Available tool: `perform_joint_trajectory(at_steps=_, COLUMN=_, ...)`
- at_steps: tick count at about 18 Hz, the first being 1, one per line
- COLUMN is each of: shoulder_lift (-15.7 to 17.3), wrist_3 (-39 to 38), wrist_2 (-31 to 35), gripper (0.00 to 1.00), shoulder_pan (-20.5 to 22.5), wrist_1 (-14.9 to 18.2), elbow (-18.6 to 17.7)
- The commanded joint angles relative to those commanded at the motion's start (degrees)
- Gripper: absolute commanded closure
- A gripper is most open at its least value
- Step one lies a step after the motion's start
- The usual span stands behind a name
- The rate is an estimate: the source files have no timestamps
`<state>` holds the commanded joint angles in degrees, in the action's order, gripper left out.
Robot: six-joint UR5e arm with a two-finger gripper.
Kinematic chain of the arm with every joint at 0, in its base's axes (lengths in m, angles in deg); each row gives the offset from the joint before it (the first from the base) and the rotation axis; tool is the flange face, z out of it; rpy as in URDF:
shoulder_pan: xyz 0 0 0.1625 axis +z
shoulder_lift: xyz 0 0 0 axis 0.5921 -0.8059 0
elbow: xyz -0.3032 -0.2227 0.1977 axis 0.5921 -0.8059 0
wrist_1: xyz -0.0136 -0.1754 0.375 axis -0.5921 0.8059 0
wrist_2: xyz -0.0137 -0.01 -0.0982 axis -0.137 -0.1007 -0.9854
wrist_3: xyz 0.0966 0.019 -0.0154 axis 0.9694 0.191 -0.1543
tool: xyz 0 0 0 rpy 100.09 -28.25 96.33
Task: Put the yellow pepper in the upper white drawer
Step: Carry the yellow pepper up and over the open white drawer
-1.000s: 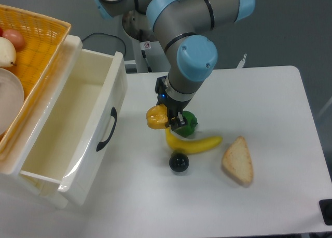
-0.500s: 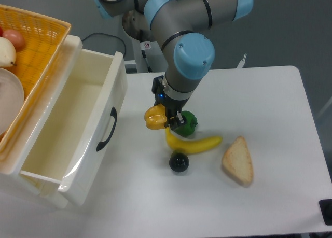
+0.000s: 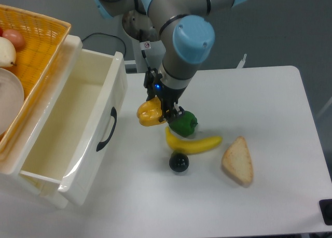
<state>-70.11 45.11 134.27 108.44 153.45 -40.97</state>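
While the upper white drawer (image 3: 62, 139) stands pulled open, a robot arm (image 3: 179, 41) reaches down beside its front panel. Its fingers (image 3: 162, 106) are closed on the yellow pepper (image 3: 149, 113), holding it above the surface (image 3: 270, 108), near the drawer's black handle. Farther from the drawer lie a banana (image 3: 193, 143), a green pepper (image 3: 183, 124) and a black ball (image 3: 179, 162).
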Motion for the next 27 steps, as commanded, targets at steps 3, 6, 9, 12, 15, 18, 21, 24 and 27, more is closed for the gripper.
perform_joint_trajectory(at_steps=3, shoulder_lift=2.73, wrist_3=-3.07, wrist_2=-4.49, gripper=0.66, shoulder_pan=1.24, wrist_1=1.32, elbow=-0.09)
perform_joint_trajectory(at_steps=6, shoulder_lift=3.96, wrist_3=-6.06, wrist_2=-8.18, gripper=0.66, shoulder_pan=1.5, wrist_1=1.5, elbow=-0.09)
perform_joint_trajectory(at_steps=9, shoulder_lift=4.84, wrist_3=-8.43, wrist_2=-9.86, gripper=0.66, shoulder_pan=1.42, wrist_1=2.9, elbow=-0.09)
perform_joint_trajectory(at_steps=12, shoulder_lift=5.37, wrist_3=-10.46, wrist_2=-12.76, gripper=0.66, shoulder_pan=1.33, wrist_1=3.95, elbow=-0.18)
perform_joint_trajectory(at_steps=15, shoulder_lift=5.55, wrist_3=-12.04, wrist_2=-14.25, gripper=0.66, shoulder_pan=1.06, wrist_1=3.96, elbow=-0.18)
perform_joint_trajectory(at_steps=18, shoulder_lift=5.55, wrist_3=-13.44, wrist_2=-15.57, gripper=0.65, shoulder_pan=1.15, wrist_1=3.96, elbow=-0.27)
perform_joint_trajectory(at_steps=21, shoulder_lift=5.9, wrist_3=-14.33, wrist_2=-15.75, gripper=0.65, shoulder_pan=0.45, wrist_1=3.96, elbow=-0.27)
perform_joint_trajectory(at_steps=24, shoulder_lift=6.51, wrist_3=-14.59, wrist_2=-15.93, gripper=0.65, shoulder_pan=-0.95, wrist_1=3.96, elbow=-0.44)
perform_joint_trajectory(at_steps=27, shoulder_lift=6.43, wrist_3=-19.15, wrist_2=-16.9, gripper=0.65, shoulder_pan=-2.53, wrist_1=3.87, elbow=-0.35)
